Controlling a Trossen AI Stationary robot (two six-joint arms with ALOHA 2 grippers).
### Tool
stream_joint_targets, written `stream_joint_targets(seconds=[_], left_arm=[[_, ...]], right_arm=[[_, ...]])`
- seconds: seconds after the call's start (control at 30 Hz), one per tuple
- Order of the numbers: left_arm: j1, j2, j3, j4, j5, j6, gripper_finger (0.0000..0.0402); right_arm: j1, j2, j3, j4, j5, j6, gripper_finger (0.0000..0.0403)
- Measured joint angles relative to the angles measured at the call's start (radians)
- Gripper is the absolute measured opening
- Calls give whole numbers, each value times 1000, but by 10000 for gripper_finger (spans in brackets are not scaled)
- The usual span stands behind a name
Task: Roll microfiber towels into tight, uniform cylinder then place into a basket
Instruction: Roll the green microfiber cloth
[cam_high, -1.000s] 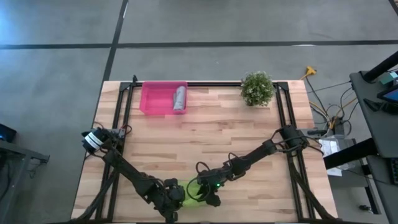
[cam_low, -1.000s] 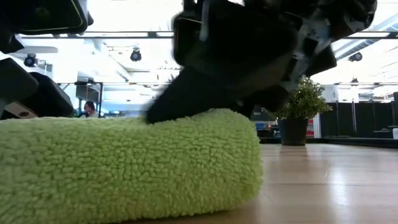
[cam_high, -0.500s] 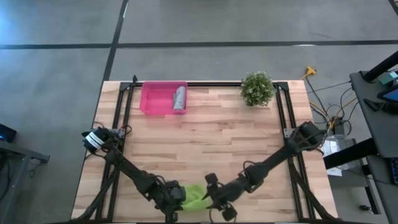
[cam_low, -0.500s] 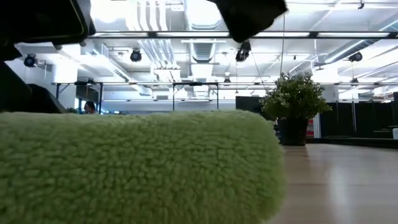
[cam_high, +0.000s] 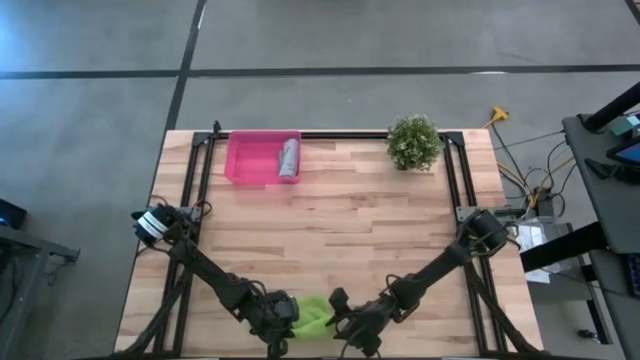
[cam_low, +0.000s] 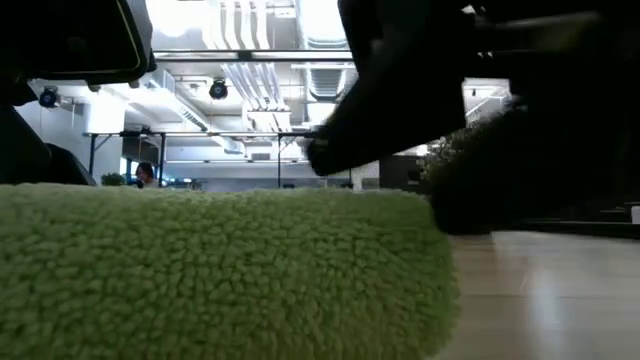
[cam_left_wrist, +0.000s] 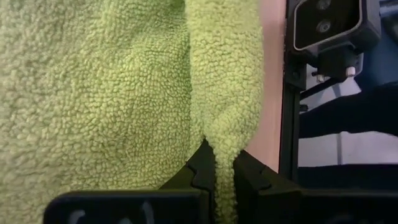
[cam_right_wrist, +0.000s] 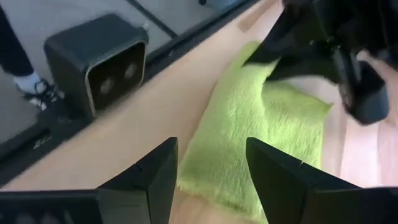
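Observation:
The lime green towel (cam_high: 314, 314) lies as a loose, flattish roll on the table near its near edge. It fills the low view (cam_low: 200, 270) and shows in the right wrist view (cam_right_wrist: 249, 143). My left gripper (cam_high: 283, 322) is at its left end, shut on it (cam_left_wrist: 225, 177). My right gripper (cam_high: 345, 322) is open (cam_right_wrist: 211, 149) just off the towel's right end. I cannot tell whether it touches the cloth. The grey towel (cam_high: 289, 158) lies rolled in the pink tray (cam_high: 250, 160) at the far left. My left gripper pinches a raised ridge of the green towel (cam_left_wrist: 225, 146) between its two fingers (cam_left_wrist: 200, 173); edge or fold, I cannot tell. The fingers come at it from the table's left. The rest of the towel lies on the table.
A small potted plant (cam_high: 413, 142) stands at the far right. Bare wood (cam_high: 350, 220) lies between the tray and the towel. The table's near edge and the low camera (cam_right_wrist: 102, 59) are close to the towel.
My right gripper has come off the top of the green roll, gone toward the table's near edge, and come down again by the roll's right end. The towel has shifted a little toward the near edge and lies flatter.

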Motion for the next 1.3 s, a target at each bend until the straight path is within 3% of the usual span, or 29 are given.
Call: stream_joint_targets(seconds=[0.57,0.7,0.8,0.97,1.3], left_arm=[[8,1,-2,36,0,-51,4],[8,2,-2,43,17,-51,4],[11,2,-4,43,64,-51,6],[11,-6,-4,6,103,-52,13],[11,-61,-6,-64,120,23,17]], right_arm=[[-15,165,138,43,137,105,174],[-30,181,184,-38,130,230,151],[-38,173,203,-132,121,345,113],[-42,159,195,-176,4,432,27],[-86,162,187,-115,-311,708,18]])
